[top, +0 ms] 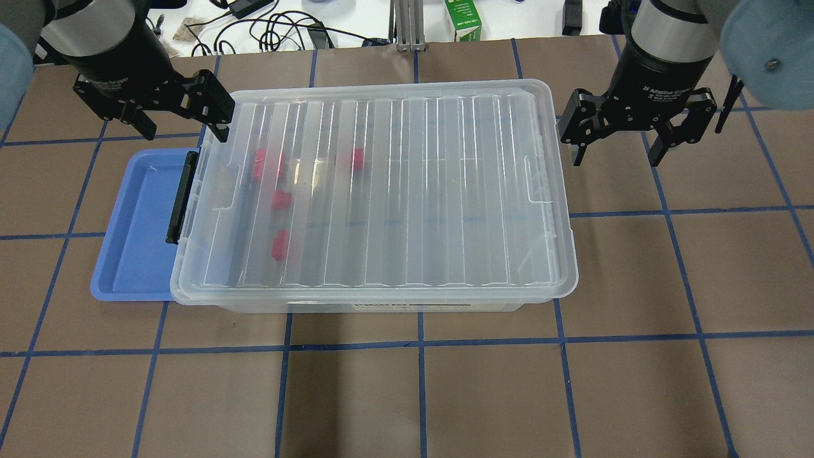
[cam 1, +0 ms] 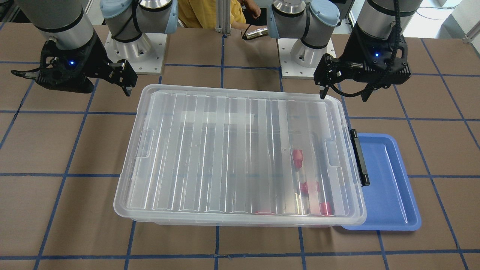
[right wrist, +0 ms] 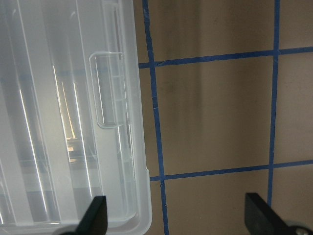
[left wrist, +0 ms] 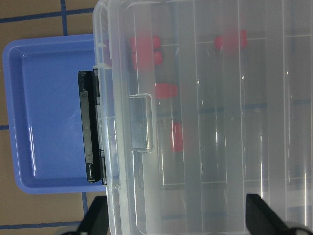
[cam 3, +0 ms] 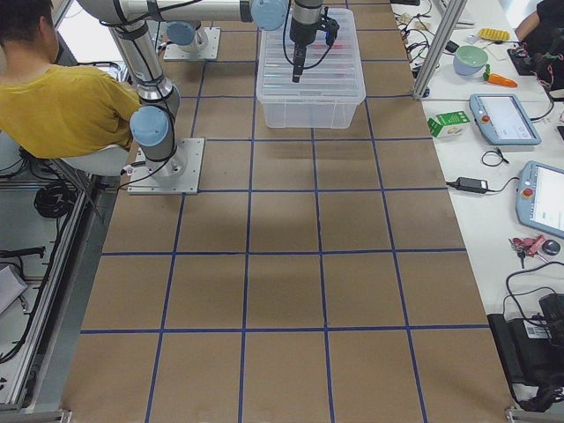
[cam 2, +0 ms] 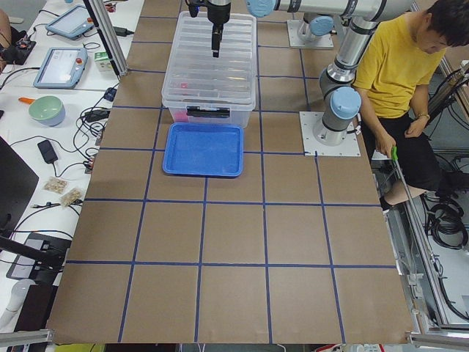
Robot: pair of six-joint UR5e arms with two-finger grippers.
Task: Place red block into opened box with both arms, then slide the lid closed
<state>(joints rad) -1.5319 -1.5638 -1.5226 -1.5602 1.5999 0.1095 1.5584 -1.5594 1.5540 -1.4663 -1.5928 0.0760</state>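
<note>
Brown desk (top: 420, 394) w/ blue tape grid (top: 483, 342). White side bench (cam 2: 18, 136) along one edge: tablets (cam 2: 60, 67), green bowl (cam 2: 47, 110), cables (top: 280, 28). Alu post (top: 407, 25) at far side. Person in yellow shirt (cam 2: 396, 66) seated opp. Bright, even light.

The left arm (top: 95, 32) and the right arm (top: 674, 25) both reach forward, with their wrists turned so the hands point straight down. The left hand (top: 186, 130) has its fingers spread wide and holds nothing. The right hand (top: 615, 156) is likewise spread wide and empty. The two hands hang well apart, each showing a blue light.
</note>
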